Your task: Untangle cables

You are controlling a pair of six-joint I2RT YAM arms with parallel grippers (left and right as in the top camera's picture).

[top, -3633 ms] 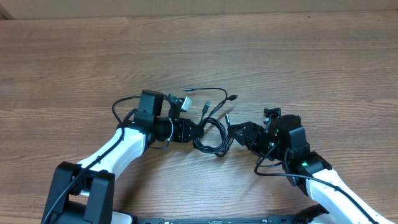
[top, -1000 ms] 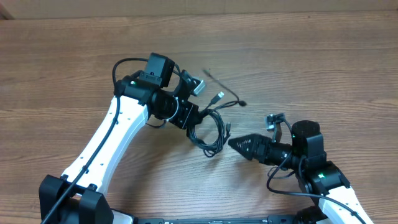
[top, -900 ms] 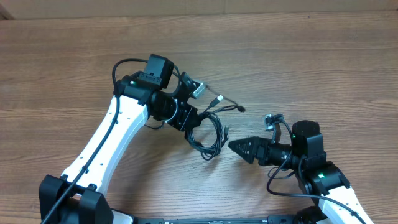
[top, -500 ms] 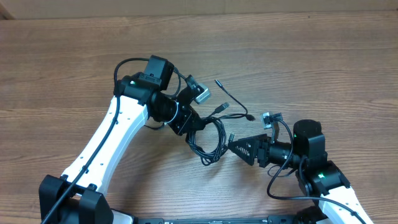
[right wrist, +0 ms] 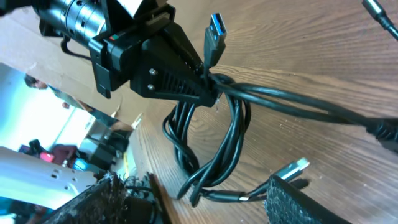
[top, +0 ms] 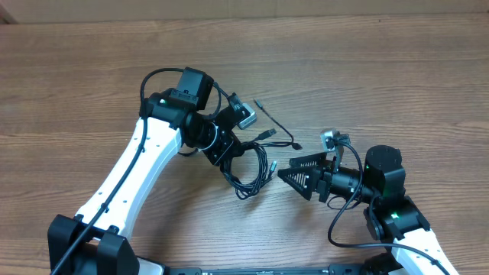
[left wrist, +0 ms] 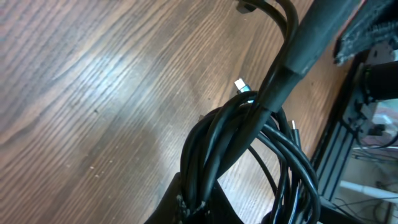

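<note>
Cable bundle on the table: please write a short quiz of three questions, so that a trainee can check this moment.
1. True or false: the left gripper is shut on the cable bundle.
2. Choose one: the right gripper is A) open, B) shut on the bundle, C) out of view.
3. Fill in: in the right wrist view, the USB plug that sticks up by the left gripper has a ____ insert.

Key: 1 true; 2 A; 3 blue.
</note>
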